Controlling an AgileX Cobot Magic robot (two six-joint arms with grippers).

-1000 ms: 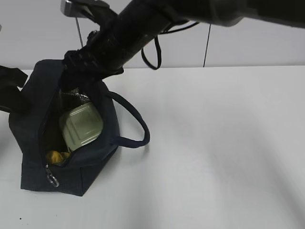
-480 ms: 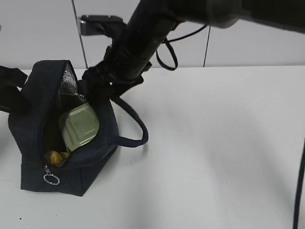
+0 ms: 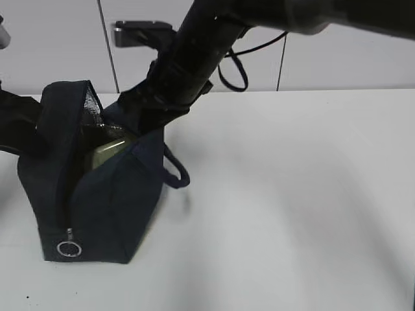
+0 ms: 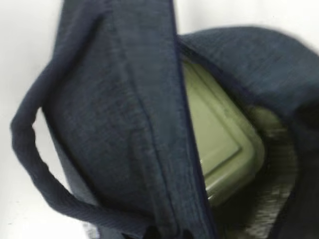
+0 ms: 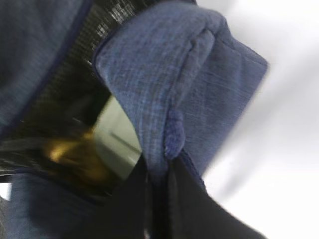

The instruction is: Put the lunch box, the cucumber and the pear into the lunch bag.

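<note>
The dark navy lunch bag (image 3: pixel 107 201) stands at the table's left with its top open. The lunch box (image 3: pixel 109 150), with its sage-green lid, lies inside and also shows in the left wrist view (image 4: pixel 219 139) and the right wrist view (image 5: pixel 117 134). The pear (image 5: pixel 70 149) is a yellow-brown blur beside it in the bag. The cucumber is hidden. My right gripper (image 5: pixel 162 199) is shut on the bag's right rim. My left gripper (image 4: pixel 168 233) is shut on the bag's left rim.
The bag's ring pull (image 3: pixel 69 249) hangs at the bag's front lower corner. One loop handle (image 3: pixel 176 172) hangs off the bag's right side, the other (image 4: pixel 30 169) off its left. The white table (image 3: pixel 292 207) runs to the right of the bag.
My right gripper has closed on the bag's right rim. The bag stands taller, its opening is narrower, and the pear no longer shows in the exterior view.
</note>
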